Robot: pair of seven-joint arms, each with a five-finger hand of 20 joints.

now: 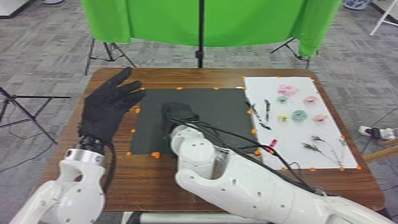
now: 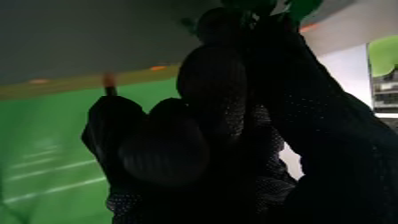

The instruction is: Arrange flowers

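Six blossoms [image 1: 299, 115] on white paper [image 1: 289, 132]; left hand [image 1: 105, 107] spread, right hand [image 1: 180, 111] seemingly pinching greenery [image 2: 304, 7].

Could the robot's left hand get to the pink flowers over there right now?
Probably not easily: the left hand is on the table's left side, the pink flowers lie far right, and the right hand is roughly between them.

Grey carpet floor [image 1: 164, 52] behind a bright green cloth [image 1: 151, 20].
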